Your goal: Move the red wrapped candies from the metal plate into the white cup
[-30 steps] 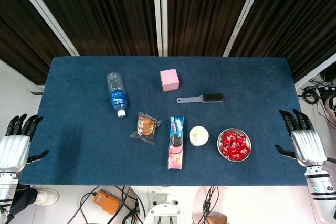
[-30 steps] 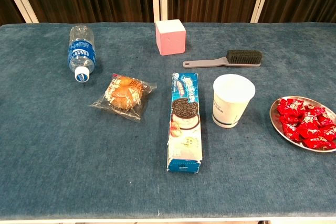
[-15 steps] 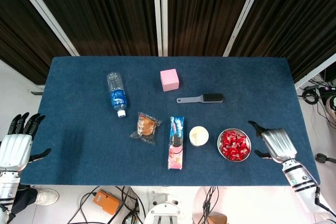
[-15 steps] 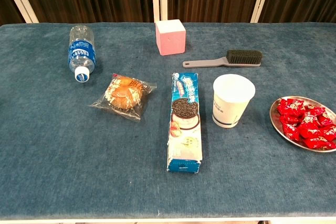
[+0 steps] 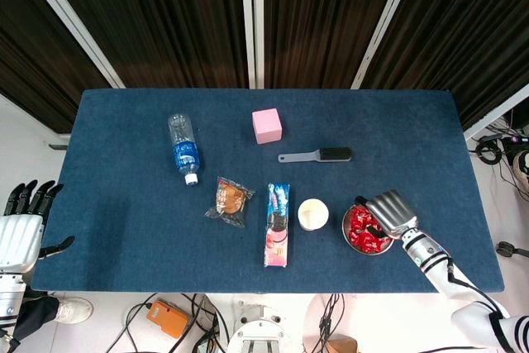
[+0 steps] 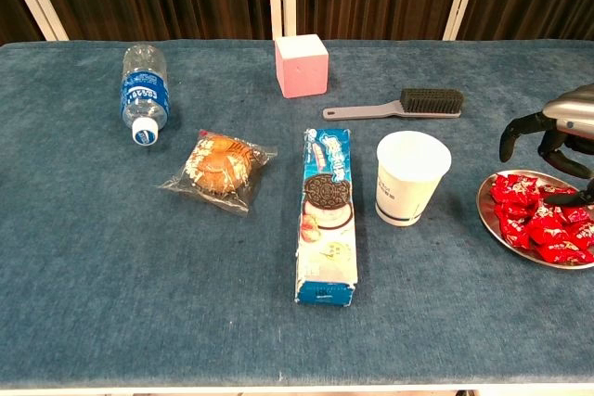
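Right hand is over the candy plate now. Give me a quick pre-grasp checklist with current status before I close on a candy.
1. Right hand above the metal plate: ok.
2. Fingers apart, nothing held: ok.
3. Red wrapped candies all on the plate: ok.
4. White cup upright, mouth open, just left of the plate: ok.
5. Contact between fingers and candy: cannot tell.
6. Left hand off the table's left edge, clear of the work: ok.

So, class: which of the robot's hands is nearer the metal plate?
Right. The right hand hovers over the metal plate; the left hand waits off the table's left edge.
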Robot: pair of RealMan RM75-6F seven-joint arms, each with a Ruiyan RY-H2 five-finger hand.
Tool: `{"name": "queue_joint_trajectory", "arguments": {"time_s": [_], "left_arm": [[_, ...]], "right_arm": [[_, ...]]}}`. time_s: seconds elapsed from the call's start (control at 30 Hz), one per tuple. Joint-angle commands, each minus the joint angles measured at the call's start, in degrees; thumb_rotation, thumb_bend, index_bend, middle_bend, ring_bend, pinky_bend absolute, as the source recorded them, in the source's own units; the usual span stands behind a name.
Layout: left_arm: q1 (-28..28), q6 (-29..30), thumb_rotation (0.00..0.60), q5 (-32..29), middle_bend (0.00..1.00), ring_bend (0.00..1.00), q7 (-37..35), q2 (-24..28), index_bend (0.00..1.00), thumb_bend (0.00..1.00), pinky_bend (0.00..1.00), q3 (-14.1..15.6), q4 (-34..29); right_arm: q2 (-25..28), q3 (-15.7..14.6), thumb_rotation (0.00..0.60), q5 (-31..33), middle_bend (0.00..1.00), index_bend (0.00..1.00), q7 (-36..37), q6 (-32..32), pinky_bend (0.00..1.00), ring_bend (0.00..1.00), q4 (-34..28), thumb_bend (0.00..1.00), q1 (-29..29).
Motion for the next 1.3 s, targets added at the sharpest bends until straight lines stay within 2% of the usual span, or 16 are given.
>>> {"name": "queue_joint_trajectory", "arguments": {"time_s": [0.03, 0.37, 0.53, 0.67, 1.0, 1.1, 1.3], "left_arm": [[0.04, -0.12, 0.600, -0.17, 0.09, 0.00, -0.02, -0.03, 0.12, 0.02, 0.00, -0.01, 0.06], [0.14, -0.19, 0.600, -0.55, 0.07, 0.00, 0.08, 0.05, 0.12, 0.02, 0.00, -0.18, 0.11], [0.31, -0.18, 0.600, -0.71, 0.07, 0.00, -0.02, 0.04, 0.12, 0.02, 0.00, -0.13, 0.23], [0.47, 0.09, 0.600, -0.63, 0.06, 0.00, -0.13, 0.04, 0.12, 0.02, 0.00, -0.13, 0.29], [0.70, 0.63, 0.600, -0.39, 0.06, 0.00, -0.47, 0.20, 0.12, 0.02, 0.00, -0.26, 0.31], [0.77, 0.70, 0.600, -0.33, 0.06, 0.00, -0.53, 0.14, 0.12, 0.02, 0.00, -0.23, 0.38], [0.93, 0.69, 0.600, -0.56, 0.06, 0.00, -0.86, -0.02, 0.12, 0.02, 0.00, -0.26, 0.86]], "right_arm": [[-0.79, 0.08, 0.600, 1.34, 0.84, 0.41, -0.51, -1.34, 1.00, 0.97, 0.95, 0.45, 1.06], [-1.97, -0.81, 0.600, 2.95, 0.84, 0.46, 0.28, -3.46, 1.00, 0.97, 2.44, 0.52, 3.18], [-2.46, -1.22, 0.600, 3.21, 0.85, 0.57, 0.70, -3.39, 1.00, 0.98, 3.45, 0.61, 3.63], [-1.92, -1.25, 0.600, 2.76, 0.85, 0.63, 1.31, -1.92, 1.00, 0.98, 3.09, 0.63, 3.56], [5.50, 1.59, 0.600, -2.72, 0.85, 0.64, 4.97, 6.82, 1.00, 0.98, -7.25, 0.63, 3.05], [5.21, 2.44, 0.600, -3.96, 0.85, 0.62, 6.18, 6.63, 1.00, 0.98, -8.93, 0.63, 4.44], [0.88, 2.46, 0.600, -4.30, 0.85, 0.57, 4.27, 3.89, 1.00, 0.98, -8.29, 0.63, 7.47]]}}
